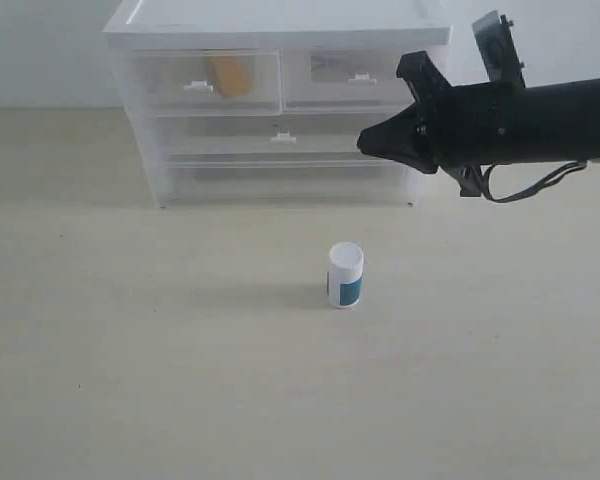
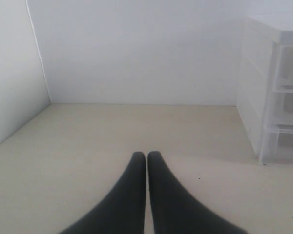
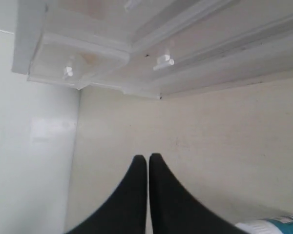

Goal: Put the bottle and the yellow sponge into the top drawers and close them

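Note:
The white bottle (image 1: 345, 275) with its teal label stands upright on the table in front of the cabinet; its edge shows in the right wrist view as bottle (image 3: 277, 225). The yellow sponge (image 1: 230, 75) shows through the translucent front of the left top drawer (image 1: 202, 82). The right top drawer (image 1: 352, 76) sits beside it; both fronts look flush with the cabinet. My right gripper (image 1: 364, 143) (image 3: 148, 157) is shut and empty, hovering before the cabinet's right side, above and behind the bottle. My left gripper (image 2: 147, 155) is shut and empty over bare table, outside the exterior view.
The white cabinet (image 1: 280, 20) (image 2: 263, 87) (image 3: 88, 44) stands at the back of the table against a pale wall, with two full-width drawers (image 1: 280, 140) under the top pair. A wall panel (image 2: 10, 73) closes off the table on the left arm's side.

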You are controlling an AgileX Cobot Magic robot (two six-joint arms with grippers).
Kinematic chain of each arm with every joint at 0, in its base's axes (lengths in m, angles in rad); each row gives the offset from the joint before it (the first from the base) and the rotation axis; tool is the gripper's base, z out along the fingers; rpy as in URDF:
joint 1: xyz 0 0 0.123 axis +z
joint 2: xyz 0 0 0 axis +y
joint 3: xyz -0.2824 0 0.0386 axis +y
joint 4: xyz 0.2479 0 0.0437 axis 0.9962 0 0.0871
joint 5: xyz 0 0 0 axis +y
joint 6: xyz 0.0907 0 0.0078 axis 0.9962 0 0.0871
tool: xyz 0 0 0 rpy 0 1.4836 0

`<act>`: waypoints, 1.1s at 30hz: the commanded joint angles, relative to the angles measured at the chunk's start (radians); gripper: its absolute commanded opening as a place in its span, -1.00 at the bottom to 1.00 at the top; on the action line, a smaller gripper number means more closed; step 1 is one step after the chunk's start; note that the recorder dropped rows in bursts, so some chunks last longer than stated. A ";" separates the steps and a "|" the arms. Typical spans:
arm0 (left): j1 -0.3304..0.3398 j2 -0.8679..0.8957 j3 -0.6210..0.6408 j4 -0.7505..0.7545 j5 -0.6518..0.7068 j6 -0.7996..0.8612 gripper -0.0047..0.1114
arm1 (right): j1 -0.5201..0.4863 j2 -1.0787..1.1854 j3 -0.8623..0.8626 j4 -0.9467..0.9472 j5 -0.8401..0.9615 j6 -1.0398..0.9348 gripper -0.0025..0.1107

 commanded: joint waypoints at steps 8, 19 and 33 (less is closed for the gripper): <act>-0.006 0.004 0.003 0.002 -0.014 -0.004 -0.85 | -0.002 -0.349 0.130 0.016 -0.469 -0.170 -0.96; -0.006 0.004 0.003 0.002 -0.014 -0.004 -0.85 | 0.104 -0.423 0.061 0.016 -0.839 -1.076 -0.96; -0.006 0.004 0.003 0.002 -0.014 -0.004 -0.85 | 0.280 -0.490 0.109 -0.364 -1.212 -0.586 -0.96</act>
